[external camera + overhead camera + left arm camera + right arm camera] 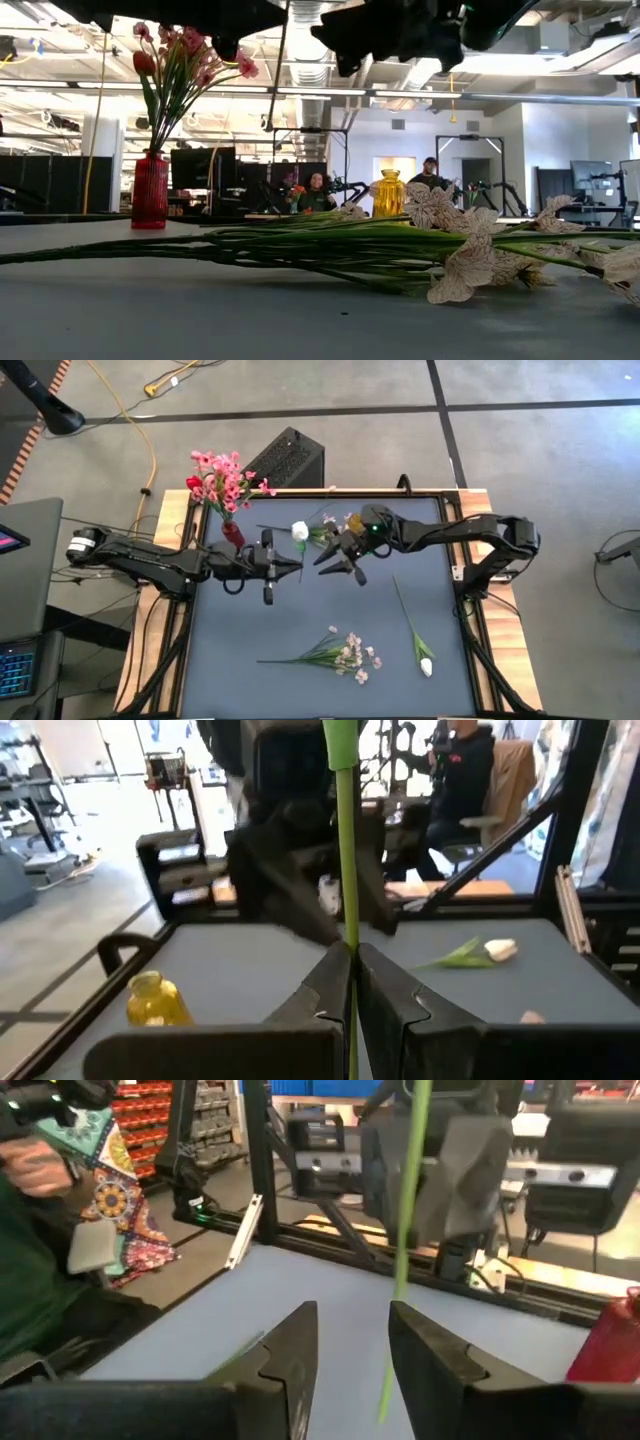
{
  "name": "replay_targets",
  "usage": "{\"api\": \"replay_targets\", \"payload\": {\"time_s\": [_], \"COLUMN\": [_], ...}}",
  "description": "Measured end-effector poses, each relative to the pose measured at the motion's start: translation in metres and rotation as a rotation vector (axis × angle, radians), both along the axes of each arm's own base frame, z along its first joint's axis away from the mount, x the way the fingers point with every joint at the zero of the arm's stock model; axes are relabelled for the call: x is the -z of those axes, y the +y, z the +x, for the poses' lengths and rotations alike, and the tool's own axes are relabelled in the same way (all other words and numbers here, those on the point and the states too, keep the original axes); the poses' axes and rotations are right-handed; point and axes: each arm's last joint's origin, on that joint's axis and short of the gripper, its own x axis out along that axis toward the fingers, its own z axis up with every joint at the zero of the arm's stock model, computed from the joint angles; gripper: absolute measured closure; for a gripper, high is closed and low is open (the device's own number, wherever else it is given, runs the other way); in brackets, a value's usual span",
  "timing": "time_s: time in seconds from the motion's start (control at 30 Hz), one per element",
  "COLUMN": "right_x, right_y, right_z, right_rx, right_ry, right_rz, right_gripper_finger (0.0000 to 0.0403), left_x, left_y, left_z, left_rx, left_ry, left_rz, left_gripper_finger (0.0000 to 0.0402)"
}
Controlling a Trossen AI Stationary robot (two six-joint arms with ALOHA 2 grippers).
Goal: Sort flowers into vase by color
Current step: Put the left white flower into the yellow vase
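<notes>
A grey concrete floor [540,480] crossed by dark seams is surrounding the wood-edged, dark-topped bench [300,620]. A yellow cable [150,450] is snaking across it. Behind, long ceiling strip lights [300,92] are glowing over dark workstation monitors [200,168], where two seated people [316,190] are working.

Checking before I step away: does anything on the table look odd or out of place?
Nothing is spilled or broken. The red vase stands upright with pink and red flowers. The left pincer is shut on a green stem, the right pincer open facing it. A white tulip and a pale spray lie loose, unsorted.
</notes>
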Motion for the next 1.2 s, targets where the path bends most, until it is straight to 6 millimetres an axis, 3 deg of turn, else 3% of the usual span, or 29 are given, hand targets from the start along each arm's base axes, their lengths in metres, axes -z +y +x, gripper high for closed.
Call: {"api": "replay_targets", "payload": {"time_s": [0.27,0.43,0.9,1.2], "right_x": [0.012,0.011,0.008,0.009], "right_y": [0.002,-0.002,0.014,0.012], "right_z": [0.014,0.016,0.020,0.020], "right_rx": [-0.003,0.121,0.226,0.277], "right_ry": [-0.055,-0.069,-0.096,-0.085], "right_rz": [-0.007,-0.025,-0.044,-0.054], "right_gripper_finger": [0.0179,0.0151,0.0164,0.0217], "left_x": [-0.001,-0.001,-0.002,0.005], "left_y": [0.000,0.000,0.003,0.004], "left_z": [0.000,0.000,0.007,0.012], "left_rx": [0.001,-0.002,-0.098,-0.148], "left_ry": [-0.009,-0.010,-0.076,-0.062], "left_rz": [-0.001,0.004,0.004,0.024], "left_gripper_finger": [0.0401,0.0401,0.0401,0.0401]}}
